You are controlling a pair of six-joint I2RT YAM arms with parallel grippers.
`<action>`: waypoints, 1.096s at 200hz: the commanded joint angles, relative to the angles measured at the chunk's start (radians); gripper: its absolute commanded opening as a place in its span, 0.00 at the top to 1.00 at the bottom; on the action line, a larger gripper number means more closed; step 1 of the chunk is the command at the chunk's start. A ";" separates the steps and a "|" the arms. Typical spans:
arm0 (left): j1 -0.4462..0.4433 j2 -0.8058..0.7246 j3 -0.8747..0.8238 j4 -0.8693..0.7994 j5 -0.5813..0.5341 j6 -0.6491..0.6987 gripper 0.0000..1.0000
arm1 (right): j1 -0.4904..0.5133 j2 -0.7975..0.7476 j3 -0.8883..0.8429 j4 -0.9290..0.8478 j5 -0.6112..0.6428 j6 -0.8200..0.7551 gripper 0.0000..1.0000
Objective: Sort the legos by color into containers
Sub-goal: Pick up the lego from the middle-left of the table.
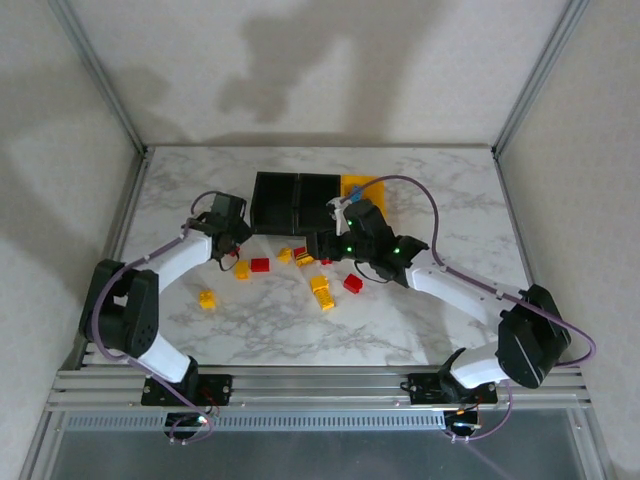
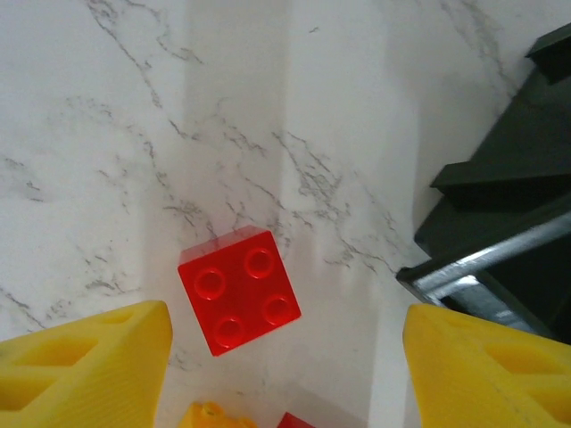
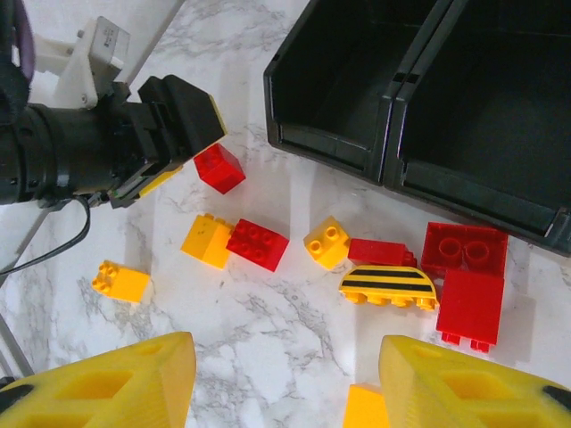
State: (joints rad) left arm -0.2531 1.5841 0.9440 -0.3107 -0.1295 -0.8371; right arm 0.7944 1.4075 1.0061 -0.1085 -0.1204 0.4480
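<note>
Several red and yellow legos lie scattered on the marble table in front of the containers, two black bins (image 1: 297,201) and a yellow bin (image 1: 364,188) in a row. My left gripper (image 2: 285,374) hovers open over a red four-stud brick (image 2: 239,290), which lies on the table between and just ahead of the yellow fingers (image 2: 85,357) without touching them. In the right wrist view that same brick (image 3: 219,168) sits under the left gripper (image 3: 169,116). My right gripper (image 3: 285,383) is open above bare table, near a yellow brick (image 3: 366,410), with nothing between its fingers.
A striped yellow-and-black arch piece (image 3: 388,287), red bricks (image 3: 464,247) and a small yellow brick (image 3: 326,242) lie close to the black bins' front wall (image 3: 357,152). More yellow bricks (image 1: 207,298) lie toward the near left. The black bin's edge (image 2: 500,178) is right of the left gripper.
</note>
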 commanded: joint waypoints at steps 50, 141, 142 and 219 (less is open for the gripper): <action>0.008 0.077 0.039 0.009 -0.091 -0.013 0.31 | 0.000 -0.029 -0.019 0.012 0.022 -0.011 0.44; 0.015 0.167 0.052 0.021 -0.107 -0.002 0.49 | 0.000 -0.065 -0.041 -0.003 0.055 -0.001 0.44; 0.015 0.166 0.052 0.022 -0.107 0.000 0.50 | 0.000 -0.066 -0.040 -0.002 0.056 -0.001 0.44; -0.033 0.050 0.089 -0.029 -0.065 0.038 0.64 | -0.004 -0.083 -0.057 -0.008 0.073 0.008 0.45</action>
State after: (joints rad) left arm -0.2531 1.7035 0.9848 -0.2966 -0.2024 -0.8284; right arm 0.7944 1.3590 0.9730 -0.1131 -0.0719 0.4488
